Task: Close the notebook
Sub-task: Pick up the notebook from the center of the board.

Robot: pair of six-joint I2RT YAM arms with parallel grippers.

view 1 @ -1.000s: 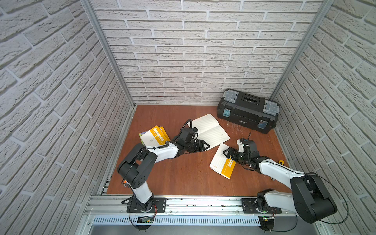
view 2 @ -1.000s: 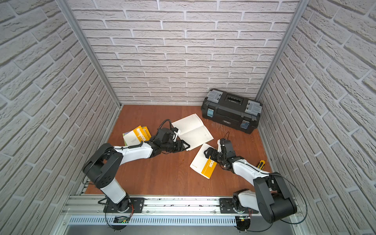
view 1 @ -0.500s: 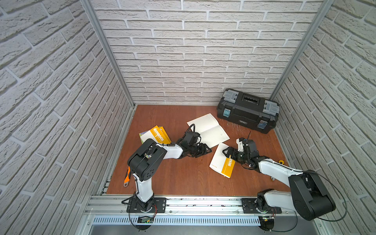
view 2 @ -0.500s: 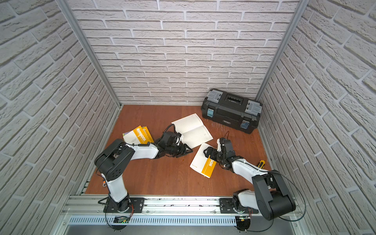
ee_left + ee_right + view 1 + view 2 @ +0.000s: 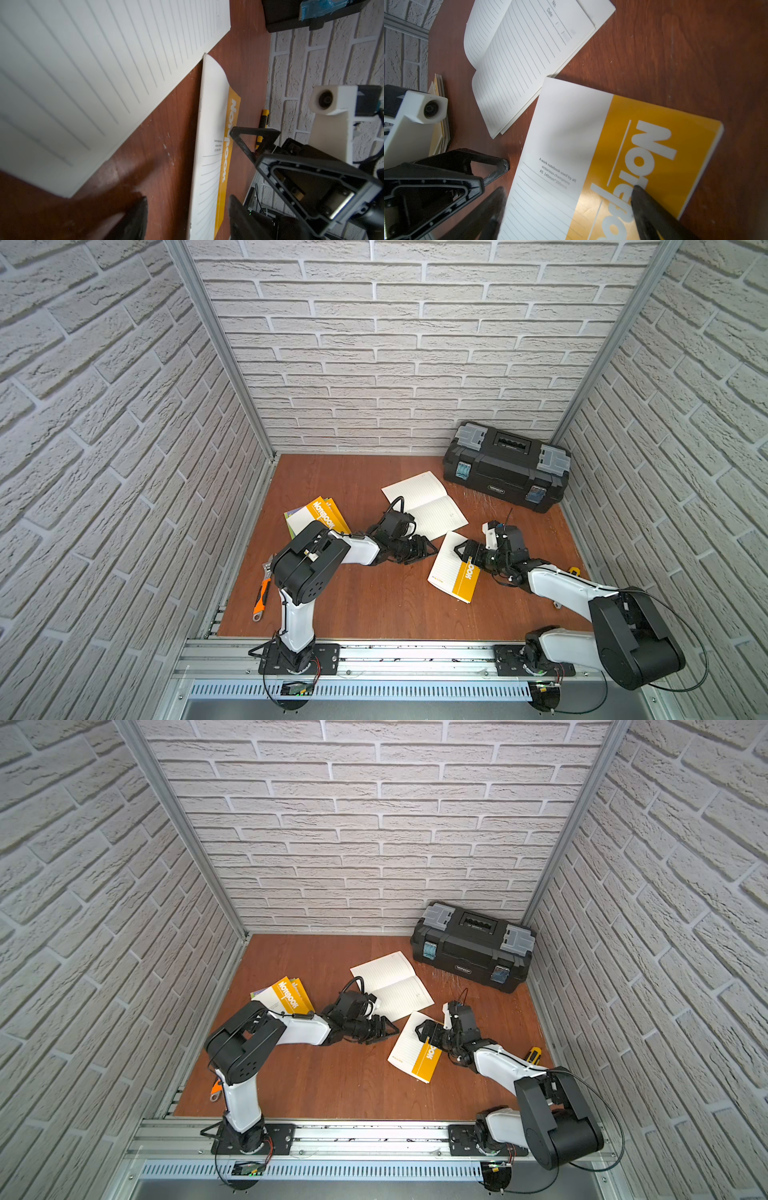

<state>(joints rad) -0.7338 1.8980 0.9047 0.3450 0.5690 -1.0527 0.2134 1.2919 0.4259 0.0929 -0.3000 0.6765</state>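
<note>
A notebook (image 5: 424, 504) (image 5: 390, 986) lies open and flat at the back middle of the wooden floor, its lined pages up; it also shows in the wrist views (image 5: 93, 72) (image 5: 519, 52). In front of it lies a closed notebook (image 5: 451, 572) (image 5: 409, 1056) (image 5: 571, 128) with a white and yellow cover. My left gripper (image 5: 430, 548) (image 5: 187, 220) is open, low over the floor between the two, with the closed notebook's edge (image 5: 209, 124) ahead of it. My right gripper (image 5: 461, 549) (image 5: 566, 216) is open above the closed cover, holding nothing.
A black toolbox (image 5: 505, 466) stands at the back right. A stack of notebooks (image 5: 320, 516) lies at the left. An orange-handled wrench (image 5: 262, 593) lies by the left wall, and a yellow screwdriver (image 5: 532, 1052) by the right wall. Brick walls enclose three sides.
My left gripper has slid right and toward the front, from the open notebook's edge to the closed notebook, its jaws narrowing slightly. The right arm and both notebooks stay put.
</note>
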